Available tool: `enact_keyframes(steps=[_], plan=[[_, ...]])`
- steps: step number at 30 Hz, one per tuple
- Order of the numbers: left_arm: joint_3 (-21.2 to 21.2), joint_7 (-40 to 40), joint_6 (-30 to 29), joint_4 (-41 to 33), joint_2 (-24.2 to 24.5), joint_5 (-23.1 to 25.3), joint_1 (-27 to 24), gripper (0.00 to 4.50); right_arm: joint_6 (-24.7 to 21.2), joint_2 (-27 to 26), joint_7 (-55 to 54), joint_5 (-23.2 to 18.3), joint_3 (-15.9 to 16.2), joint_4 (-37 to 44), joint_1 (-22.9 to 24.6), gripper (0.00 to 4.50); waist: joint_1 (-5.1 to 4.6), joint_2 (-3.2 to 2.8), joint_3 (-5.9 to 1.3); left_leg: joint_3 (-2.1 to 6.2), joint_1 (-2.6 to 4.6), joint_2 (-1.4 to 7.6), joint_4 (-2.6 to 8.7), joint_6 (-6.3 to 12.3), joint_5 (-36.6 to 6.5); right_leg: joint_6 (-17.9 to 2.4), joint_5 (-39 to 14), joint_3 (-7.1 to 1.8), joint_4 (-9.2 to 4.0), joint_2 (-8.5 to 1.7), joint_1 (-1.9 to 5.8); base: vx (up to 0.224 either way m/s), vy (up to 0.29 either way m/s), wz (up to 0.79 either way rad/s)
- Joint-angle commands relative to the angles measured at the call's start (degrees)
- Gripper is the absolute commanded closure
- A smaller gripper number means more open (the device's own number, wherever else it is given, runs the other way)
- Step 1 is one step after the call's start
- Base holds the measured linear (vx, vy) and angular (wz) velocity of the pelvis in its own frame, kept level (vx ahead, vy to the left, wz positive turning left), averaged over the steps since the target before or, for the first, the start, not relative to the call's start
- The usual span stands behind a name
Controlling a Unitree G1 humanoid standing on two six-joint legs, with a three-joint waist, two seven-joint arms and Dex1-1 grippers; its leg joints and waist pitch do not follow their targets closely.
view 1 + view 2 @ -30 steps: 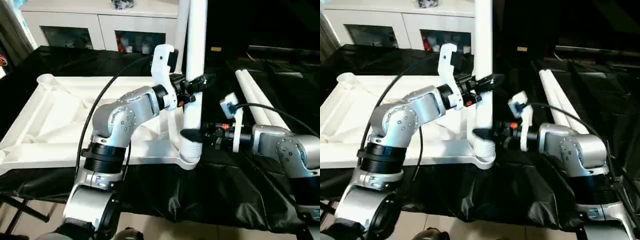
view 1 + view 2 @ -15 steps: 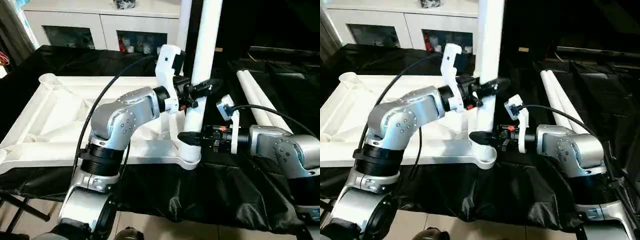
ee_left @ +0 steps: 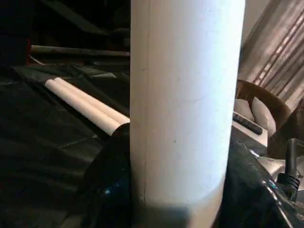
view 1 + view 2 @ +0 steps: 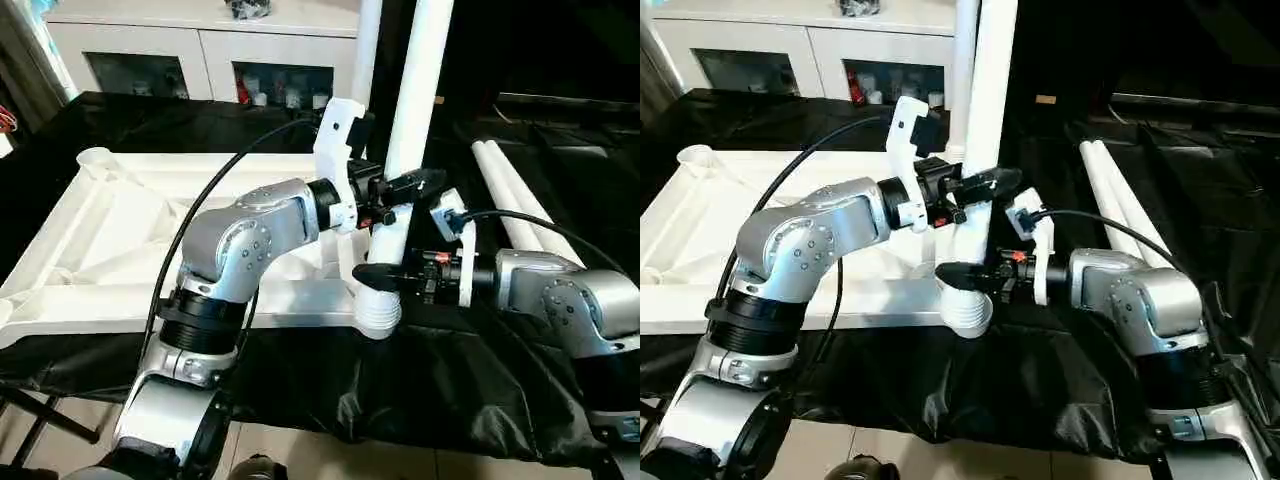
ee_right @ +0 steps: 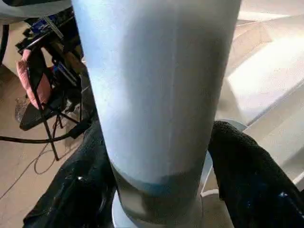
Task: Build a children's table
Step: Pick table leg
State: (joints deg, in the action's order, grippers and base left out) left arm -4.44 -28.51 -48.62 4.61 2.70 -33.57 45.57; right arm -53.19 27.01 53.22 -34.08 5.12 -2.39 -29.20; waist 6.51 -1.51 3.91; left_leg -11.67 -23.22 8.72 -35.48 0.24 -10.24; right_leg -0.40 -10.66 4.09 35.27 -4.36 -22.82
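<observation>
head stereo: high, forward-down, shared tabletop [image 4: 120, 230] | wrists: close on upright leg [image 3: 185, 104], both sides

One white table top [image 4: 120, 240] is counted, lying upside down. Four white legs are seen: one upright leg [image 4: 415, 110] at the near corner, a second standing leg [image 4: 366, 50] behind it, and two loose legs [image 4: 515, 205] lying side by side.

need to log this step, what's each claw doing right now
Left claw: closed on the upright table leg, higher up.
Right claw: closed on the same leg, just above its ribbed lower end.
</observation>
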Motion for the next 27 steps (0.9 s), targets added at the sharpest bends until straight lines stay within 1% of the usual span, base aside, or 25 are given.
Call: enact_keyframes(steps=[1, 2, 3, 5, 7, 11, 14, 17, 18, 19, 20, 21, 24, 27], plan=[[-0.23, -1.00, -0.66, -2.51, -0.20, -0.75, 0.11, 2.66, 0.65, -0.05, 0.08, 0.74, 0.93, -0.41, -1.04, 1.49, 0.22, 1.58, -4.82, 2.38, 1.59, 4.57, 3.58, 2.36, -4.33, -12.39, -9.94, -3.05, -3.90, -5.28, 2.94, 0.000, 0.000, 0.00], [-0.23, -1.01, -0.68, -2.54, -0.21, -0.77, 0.11, 2.66, 0.66, -0.05, 0.09, 0.75, 0.97, -0.42, -1.05, 1.49, 0.22, 1.70, -4.84, 2.35, 1.60, 4.57, 3.57, 2.40, -4.22, -12.38, -9.87, -3.07, -3.90, -5.30, 2.96, 0.000, 0.000, 0.00], [-0.24, -1.09, -0.85, -2.78, -0.34, -0.96, 0.09, 2.66, 0.78, -0.09, 0.16, 0.80, 1.24, -0.57, -1.15, 1.49, 0.22, 1.60, -4.82, 2.38, 1.59, 4.62, 3.58, 2.56, -3.93, -12.50, -9.65, -3.04, -3.82, -5.24, 2.89, 0.000, 0.000, 0.00], [-0.25, -1.16, -0.92, -2.92, -0.36, -1.04, 0.04, 2.66, 0.97, -0.16, 0.15, 0.85, 1.44, -0.75, -1.21, 1.49, 0.18, 1.70, -4.78, 2.33, 1.56, 4.56, 3.56, 2.64, -4.14, -12.51, -9.97, -3.04, -3.90, -5.21, 2.88, 0.000, 0.000, 0.00], [-0.25, -1.16, -0.93, -2.97, -0.42, -1.10, 0.01, 2.66, 0.98, -0.22, 0.30, 0.94, 1.51, -0.86, -1.23, 1.49, 0.23, 1.63, -4.81, 2.38, 1.61, 4.60, 3.57, 2.54, -4.20, -12.40, -10.23, -3.03, -3.89, -5.25, 2.89, 0.000, 0.000, 0.00], [0.00, -1.09, -1.19, -3.21, -0.71, -1.43, -0.09, 2.66, 1.23, -0.42, 0.90, 1.32, 2.03, -1.36, -1.26, 1.49, 0.24, 1.67, -4.79, 2.39, 1.61, 4.61, 3.57, 2.23, -4.62, -12.03, -10.91, -3.04, -3.94, -5.25, 2.85, 0.000, 0.000, 0.00], [-0.17, -1.22, -1.35, -3.50, -0.53, -1.51, -0.28, 2.66, 1.59, -0.59, 0.86, 1.41, 2.09, -1.78, -1.39, 1.49, 0.24, 1.60, -4.81, 2.40, 1.64, 4.60, 3.57, 2.12, -4.68, -12.19, -10.44, -3.05, -3.92, -5.25, 2.83, 0.000, 0.000, 0.00], [-0.28, -1.27, -1.44, -3.58, -0.45, -1.50, -0.37, 2.66, 1.71, -0.73, 0.81, 1.43, 2.01, -1.92, -1.49, 1.49, 0.25, 1.67, -4.83, 2.42, 1.63, 4.60, 3.58, 2.14, -4.69, -12.19, -10.21, -3.05, -3.88, -5.23, 2.87, 0.000, 0.000, 0.00], [-0.39, -1.36, -1.55, -3.65, -0.38, -1.50, -0.48, 2.66, 1.85, -0.97, 0.71, 1.42, 1.87, -2.11, -1.66, 1.66, 0.23, 1.52, -4.82, 2.43, 1.60, 4.59, 3.59, 2.10, -4.82, -12.22, -10.28, -3.04, -3.89, -5.21, 2.84, 0.000, 0.000, 0.00], [-0.40, -1.37, -1.56, -3.66, -0.38, -1.50, -0.49, 2.66, 1.86, -1.00, 0.70, 1.41, 1.85, -2.13, -1.67, 1.83, 0.21, 1.55, -4.83, 2.43, 1.63, 4.59, 3.57, 2.08, -4.92, -12.24, -10.33, -3.04, -3.88, -5.22, 2.84, 0.000, 0.000, 0.00], [-0.44, -1.38, -1.59, -3.70, -0.38, -1.51, -0.54, 2.66, 1.89, -1.08, 0.66, 1.39, 1.79, -2.17, -1.71, 1.83, 0.24, 1.55, -4.85, 2.44, 1.60, 4.60, 3.57, 2.06, -4.82, -12.30, -10.17, -3.03, -3.87, -5.26, 2.90, 0.000, 0.000, 0.00], [-0.45, -1.45, -1.62, -3.68, -0.32, -1.51, -0.54, 2.66, 1.92, -1.19, 0.58, 1.39, 1.77, -2.20, -1.74, 1.86, 0.28, 1.43, -4.87, 2.46, 1.62, 4.58, 3.55, 2.03, -4.78, -12.29, -10.00, -3.03, -3.85, -5.22, 2.87, 0.000, 0.000, 0.00], [-0.43, -1.64, -1.61, -3.49, -0.17, -1.45, -0.42, 2.66, 1.94, -1.35, 0.49, 1.37, 1.71, -2.06, -1.59, 2.22, 0.25, 1.42, -4.89, 2.48, 1.62, 4.61, 3.59, 2.04, -4.57, -12.40, -9.36, -3.01, -3.77, -5.16, 2.90, 0.000, 0.000, 0.00], [-0.37, -1.83, -1.53, -3.28, -0.08, -1.28, -0.27, 2.66, 2.11, -1.31, 0.38, 1.20, 1.75, -1.90, -1.31, 2.33, 0.28, 1.36, -4.90, 2.47, 1.70, 4.64, 3.59, 1.91, -4.84, -12.48, -9.14, -3.03, -3.76, -5.17, 2.88, 0.000, 0.000, 0.00]])
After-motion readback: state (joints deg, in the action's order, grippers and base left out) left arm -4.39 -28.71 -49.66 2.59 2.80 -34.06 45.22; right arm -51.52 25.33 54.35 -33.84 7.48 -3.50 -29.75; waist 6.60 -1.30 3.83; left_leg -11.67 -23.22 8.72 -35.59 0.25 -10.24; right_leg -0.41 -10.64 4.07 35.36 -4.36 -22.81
